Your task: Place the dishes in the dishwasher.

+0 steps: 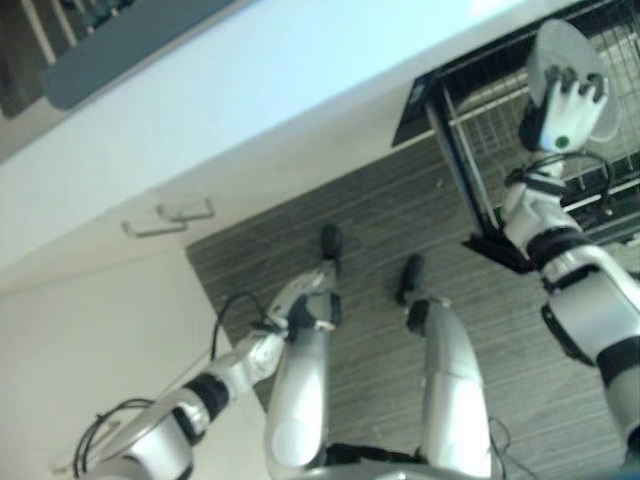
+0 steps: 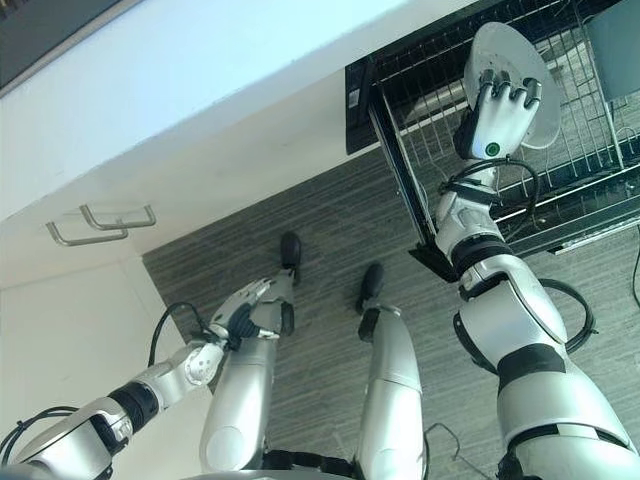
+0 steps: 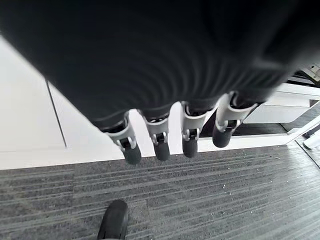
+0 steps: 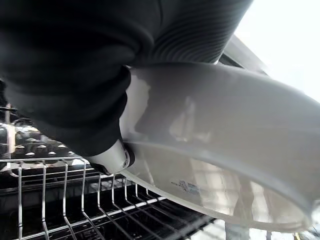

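A white plate [image 2: 505,55] stands on edge over the pulled-out wire dishwasher rack [image 2: 590,150] at the upper right. My right hand [image 2: 500,115] is curled round the plate's edge, fingers over its face. The right wrist view shows the plate [image 4: 220,140] close up, just above the rack's wires [image 4: 65,200]. My left hand [image 2: 250,305] hangs low beside me over the floor, fingers relaxed and holding nothing; its fingers [image 3: 160,140] point at the carpet.
A white counter front [image 1: 250,90] runs across the top, with white cabinet doors and two metal handles [image 2: 100,225] at the left. Grey striped carpet [image 1: 380,220] covers the floor. The rack's dark frame edge [image 2: 395,170] juts toward me.
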